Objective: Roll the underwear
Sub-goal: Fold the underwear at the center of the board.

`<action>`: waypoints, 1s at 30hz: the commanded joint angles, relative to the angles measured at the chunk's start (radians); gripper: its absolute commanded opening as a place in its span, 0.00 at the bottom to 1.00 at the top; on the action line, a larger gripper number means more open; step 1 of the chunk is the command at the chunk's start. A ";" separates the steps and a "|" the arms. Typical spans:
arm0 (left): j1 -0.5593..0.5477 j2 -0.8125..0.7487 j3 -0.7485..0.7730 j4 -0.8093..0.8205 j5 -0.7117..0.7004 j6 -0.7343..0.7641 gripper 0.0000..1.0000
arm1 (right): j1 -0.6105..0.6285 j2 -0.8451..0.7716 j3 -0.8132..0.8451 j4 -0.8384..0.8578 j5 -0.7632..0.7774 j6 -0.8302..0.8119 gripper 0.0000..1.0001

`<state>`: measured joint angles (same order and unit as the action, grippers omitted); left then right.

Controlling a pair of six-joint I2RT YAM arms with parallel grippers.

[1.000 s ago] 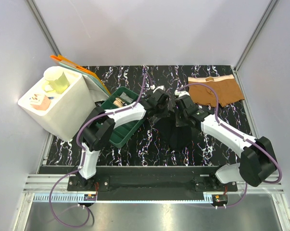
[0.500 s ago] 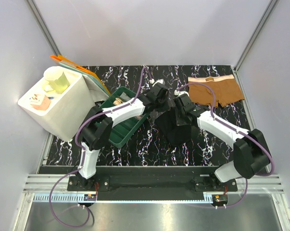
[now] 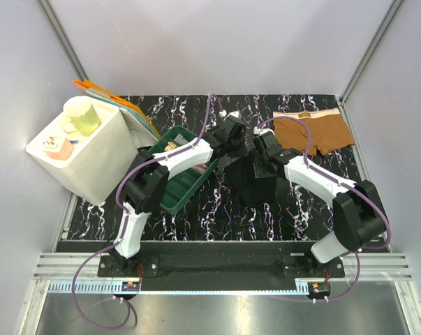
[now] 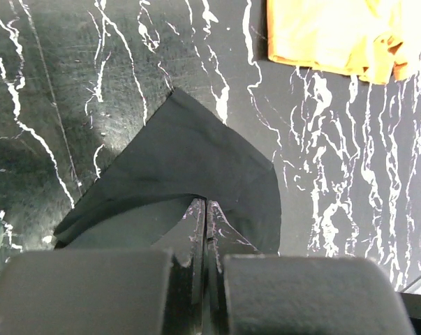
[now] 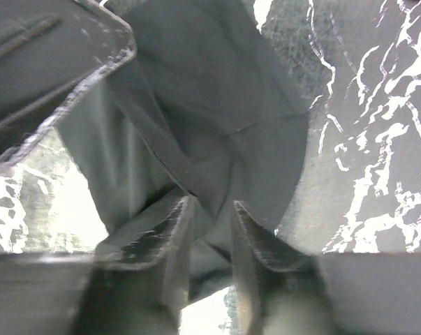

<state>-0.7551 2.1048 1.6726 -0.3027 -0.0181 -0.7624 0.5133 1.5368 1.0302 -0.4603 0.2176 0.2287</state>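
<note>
Progress: early. By my reading, no roll is formed on either garment. Take the green tray (image 3: pixel 184 188) as your reference.

- Just right of the tray: the left end effector (image 4: pixel 205 208) is clenched on a raised fold of the black boxer briefs (image 4: pixel 196 157). The cloth tents up from the worktop (image 4: pixel 42 105) to the tips; the rest lies rumpled.
- Next right: the right end effector (image 5: pixel 211 213) has its jaws parted. Black cloth runs through the gap, not pinched as far as you can see.
- Far right of the tray, well apart: the brown boxer briefs (image 3: pixel 313 132) lie spread flat, untouched. Both pairs are left to roll.

Writing: none legible. The brown pair's pale waistband shows a small dark tab, unreadable.
</note>
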 commanded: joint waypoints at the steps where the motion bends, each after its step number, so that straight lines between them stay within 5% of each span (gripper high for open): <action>1: 0.016 0.023 0.045 0.024 0.050 0.029 0.00 | -0.004 -0.044 0.030 0.025 -0.081 -0.019 0.66; 6: 0.034 0.026 0.049 0.030 0.066 0.037 0.00 | -0.002 -0.162 -0.071 0.066 -0.213 -0.011 0.81; 11: 0.045 0.034 0.062 0.031 0.083 0.041 0.00 | 0.040 -0.221 -0.137 0.103 -0.339 -0.015 0.76; 19: 0.054 0.034 0.062 0.031 0.092 0.043 0.00 | 0.177 -0.191 -0.157 0.092 -0.268 -0.002 0.76; 30: 0.056 0.034 0.062 0.031 0.102 0.044 0.00 | 0.191 -0.109 -0.179 0.109 -0.290 0.003 0.71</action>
<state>-0.7067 2.1296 1.6878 -0.2989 0.0593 -0.7326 0.6899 1.3983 0.8532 -0.3820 -0.0708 0.2245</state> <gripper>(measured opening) 0.009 0.719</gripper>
